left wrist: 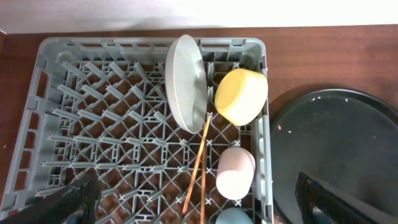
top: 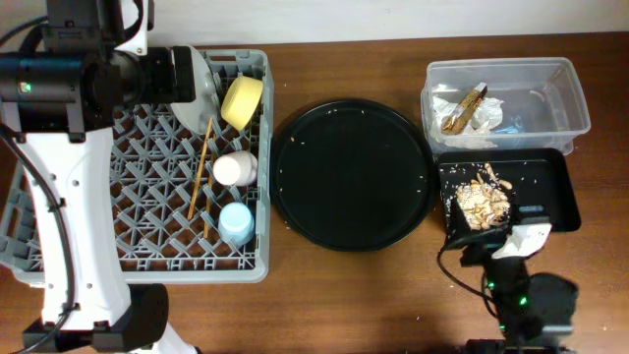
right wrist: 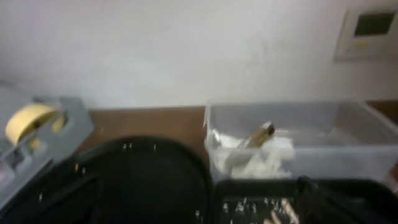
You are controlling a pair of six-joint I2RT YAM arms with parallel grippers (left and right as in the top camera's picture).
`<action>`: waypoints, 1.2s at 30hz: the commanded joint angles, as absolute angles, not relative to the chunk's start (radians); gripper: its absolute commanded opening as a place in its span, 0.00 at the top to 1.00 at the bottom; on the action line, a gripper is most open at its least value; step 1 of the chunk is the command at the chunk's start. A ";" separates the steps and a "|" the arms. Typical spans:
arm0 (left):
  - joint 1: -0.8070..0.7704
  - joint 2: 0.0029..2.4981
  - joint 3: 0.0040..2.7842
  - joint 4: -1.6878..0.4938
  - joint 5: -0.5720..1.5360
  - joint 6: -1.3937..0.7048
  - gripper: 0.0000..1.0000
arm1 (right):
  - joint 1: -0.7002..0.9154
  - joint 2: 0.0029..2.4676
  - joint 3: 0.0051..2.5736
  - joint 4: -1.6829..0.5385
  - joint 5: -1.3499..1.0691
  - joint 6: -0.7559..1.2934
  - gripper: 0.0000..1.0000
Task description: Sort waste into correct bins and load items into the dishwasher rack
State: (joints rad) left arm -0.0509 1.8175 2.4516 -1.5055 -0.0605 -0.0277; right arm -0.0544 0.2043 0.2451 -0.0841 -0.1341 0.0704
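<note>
Nearest, to the right of the round tray point(top: 352, 175) and closer in than its near edge, the right gripper point(top: 496, 236) hangs at the near lip of the shallow tray point(top: 550, 187). Its own camera is blurred. Its dark fingers point(right wrist: 323, 199) show at the two lower corners, set wide apart with nothing between them. The overhead view shows the scraps point(top: 482, 200), heaped in the shallow tray's left half, just right of the round tray.

Just left of the round tray stands the rack point(top: 147, 216). In the column closest to the round tray sit, near to far, the blue cup point(top: 236, 223), the pink cup point(left wrist: 235, 173) and the bowl point(left wrist: 242, 96), which lies tipped on its side. The chopsticks point(left wrist: 200, 158) lie across the pegs just left of the cups, running away toward the plate point(left wrist: 186, 81).

The left gripper point(left wrist: 196, 186) hovers over the rack. Its fingers point(left wrist: 81, 199) are spread to the lower corners of its view and hold nothing. That view shows the plate standing on edge just left of the bowl. From overhead, the arm hides most of the plate.

Farthest, right of the round tray's far edge and beyond the shallow tray, the tub point(top: 550, 98) holds the napkins point(top: 486, 116) and the wrapper point(top: 464, 106) at its left end. The right wrist view shows them from the side, with the wrapper poking up out of the napkins.
</note>
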 commanded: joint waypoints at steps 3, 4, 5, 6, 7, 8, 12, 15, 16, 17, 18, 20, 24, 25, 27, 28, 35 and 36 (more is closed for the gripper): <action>-0.049 1.820 2.450 -1.501 -0.068 -0.030 0.01 | -0.038 0.049 0.009 0.074 -0.150 0.067 0.01; -0.049 1.820 2.450 -1.501 -0.068 -0.030 0.01 | -0.038 0.033 0.006 0.049 -0.146 0.067 0.02; -0.049 1.820 2.450 -1.501 -0.068 -0.030 0.01 | -0.039 0.027 0.006 0.036 -0.138 0.066 0.01; -0.049 1.820 2.450 -1.501 -0.068 -0.030 0.01 | -0.039 0.021 0.006 0.025 -0.124 0.066 0.01; -0.049 1.820 2.450 -1.501 -0.068 -0.030 0.01 | -0.039 0.004 0.006 -0.041 -0.119 0.064 0.01; -0.049 1.820 2.450 -1.501 -0.068 -0.030 0.01 | -0.039 0.007 0.006 -0.071 -0.120 0.063 0.02; -0.049 1.820 2.450 -1.501 -0.068 -0.030 0.01 | -0.039 0.007 0.006 -0.068 -0.120 0.063 0.01; -0.049 1.820 2.450 -1.501 -0.068 -0.030 0.01 | -0.039 0.007 0.006 -0.068 -0.120 0.063 0.02; -0.049 1.820 2.450 -1.501 -0.068 -0.030 0.01 | -0.039 0.007 0.006 -0.068 -0.120 0.063 0.02; -0.049 1.820 2.450 -1.501 -0.068 -0.030 0.01 | -0.039 0.007 0.006 -0.068 -0.120 0.063 0.02; -0.049 1.820 2.450 -1.501 -0.068 -0.030 0.01 | -0.039 0.007 0.006 -0.068 -0.120 0.063 0.02; -0.049 1.820 2.450 -1.501 -0.068 -0.030 0.01 | -0.039 0.007 0.006 -0.068 -0.120 0.063 0.02; -0.049 1.820 2.450 -1.501 -0.068 -0.030 0.01 | -0.039 0.007 0.006 -0.068 -0.120 0.063 0.02; -0.049 1.820 2.450 -1.501 -0.068 -0.030 0.01 | -0.039 0.007 0.006 -0.068 -0.120 0.063 0.02; -0.049 1.820 2.450 -1.504 -0.069 -0.030 0.01 | -0.039 0.007 0.006 -0.068 -0.120 0.063 0.02; -0.049 1.820 2.450 -1.499 -0.076 -0.030 0.01 | -0.039 0.007 0.006 -0.068 -0.120 0.063 0.02; -0.049 1.703 2.253 -1.353 -0.083 0.020 0.01 | -0.039 0.007 0.006 -0.068 -0.120 0.063 0.02; -0.049 1.645 2.173 -1.290 -0.084 0.036 0.01 | -0.039 0.007 0.006 -0.068 -0.120 0.063 0.02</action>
State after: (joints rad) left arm -0.0509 1.7851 2.3184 -1.3869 -0.0723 -0.0071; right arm -0.0448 0.0158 0.0109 -0.0624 -0.1291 0.0708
